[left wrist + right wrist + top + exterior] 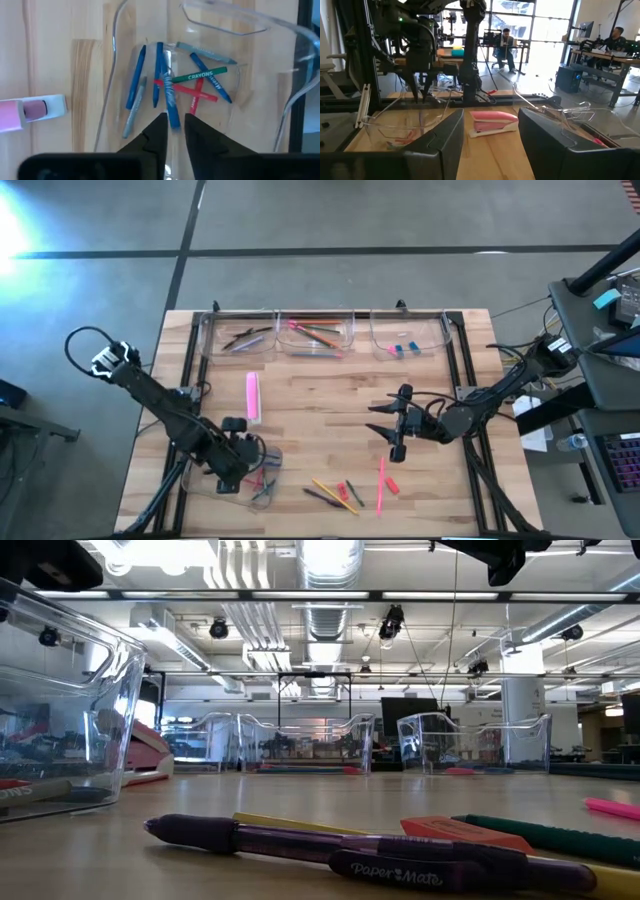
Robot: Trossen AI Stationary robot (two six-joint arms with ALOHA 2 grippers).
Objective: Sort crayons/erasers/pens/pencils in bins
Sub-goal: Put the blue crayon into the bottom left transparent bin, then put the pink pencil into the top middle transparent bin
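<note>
**High view first: L arm dropping a crayon in the near bin, R arm waiting mid-table**

High view: left gripper [243,452] sits over the near-left bin [195,477], which already has a few crayons [262,480] in it. Right gripper [396,432] hangs mid-table, right of centre, nothing in it. Still loose on the near edge: pencils [380,481], a pen [322,497], a small red eraser [392,484]. Three far bins [362,330] along the back rail hold sorted sticks and erasers. Pink stapler [253,396] lies between, not part of the sort

Low view: purple-grey pen [330,850] lies closest, flat on the table [330,795], w/ a green stick and an orange-red block just behind it. Near bin wall [100,690] at left. No gripper tips seen here

Left wrist view: fingers [157,137] a narrow gap apart, straddling the end of a blue crayon [169,92] that lies on the pile; can't tell if it's pinched or just let go. Other crayons crisscross under it

Right wrist view: fingers [447,140] stand wide, empty; stapler and L arm ahead, people seated far back in the room

Handling, my read: crayons are light, stiff, waxy, prob. slippery and snap if squeezed hard, so pinch mid-length across the wrapper. Pens/pencils roll; take at the middle. Erasers tiny, grippy, pinch on flat sides
</note>
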